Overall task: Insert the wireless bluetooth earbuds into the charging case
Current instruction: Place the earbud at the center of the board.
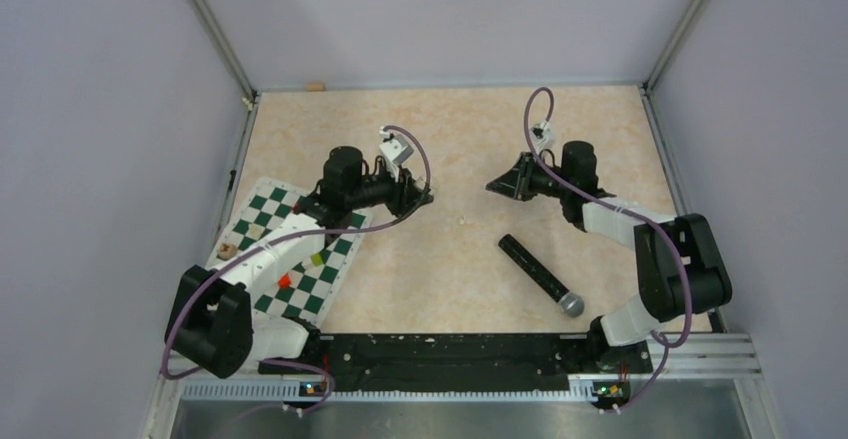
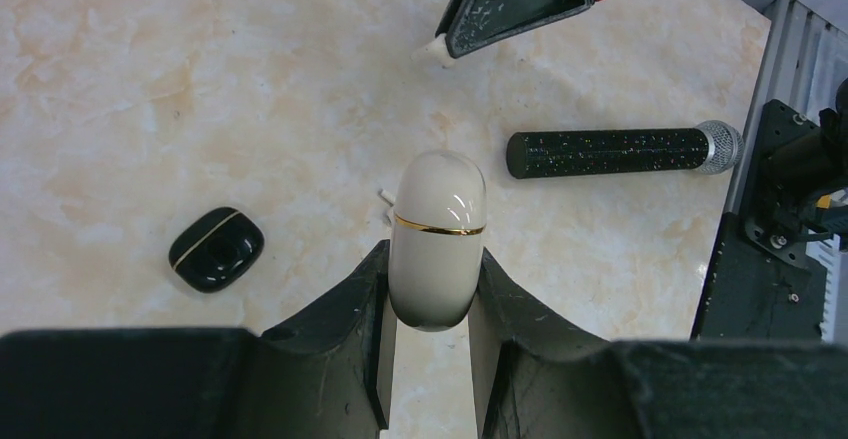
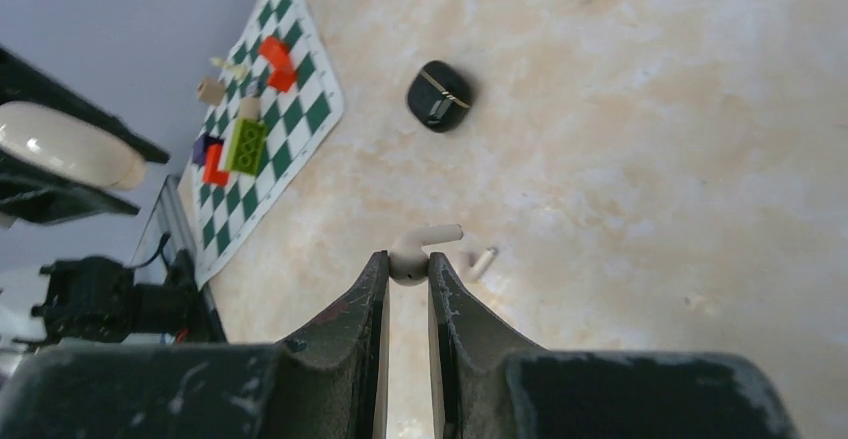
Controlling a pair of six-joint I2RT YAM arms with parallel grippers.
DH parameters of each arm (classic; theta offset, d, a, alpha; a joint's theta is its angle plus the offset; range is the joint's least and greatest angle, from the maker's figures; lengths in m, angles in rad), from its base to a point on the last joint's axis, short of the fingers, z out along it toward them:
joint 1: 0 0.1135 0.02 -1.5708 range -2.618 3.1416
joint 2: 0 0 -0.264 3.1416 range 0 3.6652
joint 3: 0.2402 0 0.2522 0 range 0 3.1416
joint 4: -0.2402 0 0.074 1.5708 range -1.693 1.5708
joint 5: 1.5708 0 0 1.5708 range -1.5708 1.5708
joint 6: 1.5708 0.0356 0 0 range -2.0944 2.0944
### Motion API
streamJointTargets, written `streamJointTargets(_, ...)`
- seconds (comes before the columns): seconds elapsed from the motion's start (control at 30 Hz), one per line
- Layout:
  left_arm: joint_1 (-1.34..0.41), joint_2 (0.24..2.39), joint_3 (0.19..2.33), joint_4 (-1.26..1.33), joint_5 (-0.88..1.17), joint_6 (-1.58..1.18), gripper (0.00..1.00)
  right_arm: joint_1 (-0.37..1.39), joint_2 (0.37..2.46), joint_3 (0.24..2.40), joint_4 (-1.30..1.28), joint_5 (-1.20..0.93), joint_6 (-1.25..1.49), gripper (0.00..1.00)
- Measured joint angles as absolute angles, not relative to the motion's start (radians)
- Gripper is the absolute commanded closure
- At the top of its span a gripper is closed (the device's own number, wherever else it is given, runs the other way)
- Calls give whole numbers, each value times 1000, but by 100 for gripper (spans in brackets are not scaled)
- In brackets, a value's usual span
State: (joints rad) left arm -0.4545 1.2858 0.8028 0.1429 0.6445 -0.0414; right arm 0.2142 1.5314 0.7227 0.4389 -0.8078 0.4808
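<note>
Lying nearest the near edge, right of centre: microphone [image 1: 540, 276]. Farther in, near tabletop [image 1: 450, 129] centre, rests a loose earbud [image 1: 461, 221]. Beyond it, left end effector [image 2: 435, 261] clamps the cream case [image 2: 437, 221], lid closed; right end effector [image 3: 407, 260] pinches the second earbud [image 3: 412, 249].

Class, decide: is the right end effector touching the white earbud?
Touching. The right wrist view shows the white earbud pinched between both fingers of the right end effector, with no gap on either side.
</note>
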Motion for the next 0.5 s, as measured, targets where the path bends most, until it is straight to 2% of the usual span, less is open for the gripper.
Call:
streamJointTargets(0.3,-455,1309,784,207,665,-126,100,200,1531,672,350,-450,463,93)
streamJointTargets(0.5,-455,1351,784,234,673,-162,100,200,1531,667,301,-300,446,93)
